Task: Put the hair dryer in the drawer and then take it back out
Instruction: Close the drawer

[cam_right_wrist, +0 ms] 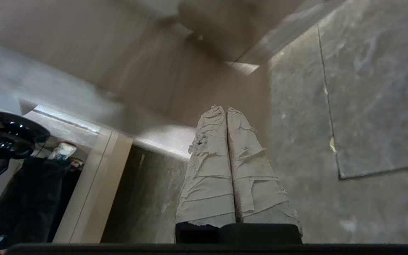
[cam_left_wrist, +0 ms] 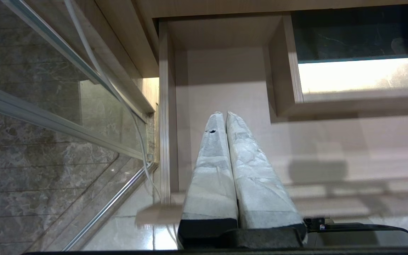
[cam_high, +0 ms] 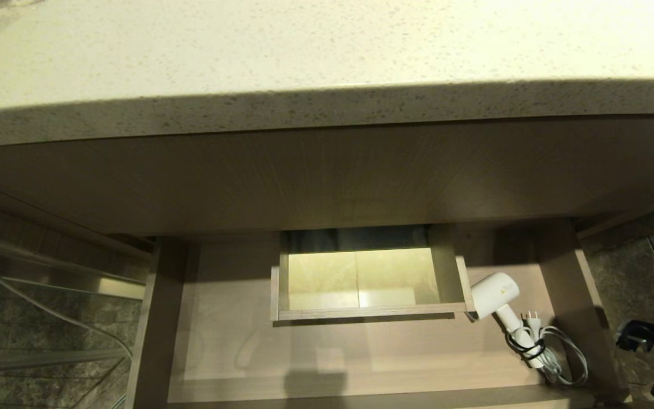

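Plainly white hair dryer (cam_high: 494,292), cord coiled, tied.

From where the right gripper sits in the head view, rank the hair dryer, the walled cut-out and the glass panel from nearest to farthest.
1. Hair dryer: just left of the right gripper, in the drawer's right corner.
2. Walled cut-out: mid-drawer, beyond the dryer.
3. Glass panel: far left, outside the drawer.
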You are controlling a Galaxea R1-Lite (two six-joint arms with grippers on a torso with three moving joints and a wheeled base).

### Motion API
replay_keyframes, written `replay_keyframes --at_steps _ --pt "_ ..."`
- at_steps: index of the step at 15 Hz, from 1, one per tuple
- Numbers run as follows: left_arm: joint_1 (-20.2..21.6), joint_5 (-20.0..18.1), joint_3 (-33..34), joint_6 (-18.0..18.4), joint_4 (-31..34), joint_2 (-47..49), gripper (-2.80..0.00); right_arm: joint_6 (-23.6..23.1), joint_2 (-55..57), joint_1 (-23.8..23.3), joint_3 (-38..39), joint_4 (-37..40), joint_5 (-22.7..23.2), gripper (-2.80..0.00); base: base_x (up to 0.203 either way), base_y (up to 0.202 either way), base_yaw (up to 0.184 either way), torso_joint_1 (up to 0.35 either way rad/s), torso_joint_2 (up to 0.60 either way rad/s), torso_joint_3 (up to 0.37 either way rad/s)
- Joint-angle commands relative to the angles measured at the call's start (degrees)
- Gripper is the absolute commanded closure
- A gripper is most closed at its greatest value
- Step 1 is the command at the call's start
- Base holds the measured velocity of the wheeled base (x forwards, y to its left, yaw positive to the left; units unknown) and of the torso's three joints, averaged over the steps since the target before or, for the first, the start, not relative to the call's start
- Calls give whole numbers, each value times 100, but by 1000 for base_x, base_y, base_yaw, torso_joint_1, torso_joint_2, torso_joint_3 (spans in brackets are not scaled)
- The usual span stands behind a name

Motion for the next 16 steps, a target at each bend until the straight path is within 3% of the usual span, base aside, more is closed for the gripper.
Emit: replay_keyframes --at_steps 1,8,13,16 --pt "2 1 0 -5 0 0 0 -41 60 -7 -125 -16 4 0 0 0 0 0 0 0" --pt "2 1 0 -1 0 0 0 -226 -285 -47 -103 213 -1 0 0 0 0 0 0 0" --pt "2 1 0 -5 0 0 0 -882 -311 -176 -13 834 -795 0 0 0 0 0 0 0" --pt "2 1 0 -5 0 0 0 -896 -238 -347 -46 1203 -843 0 0 0 0 0 0 0"
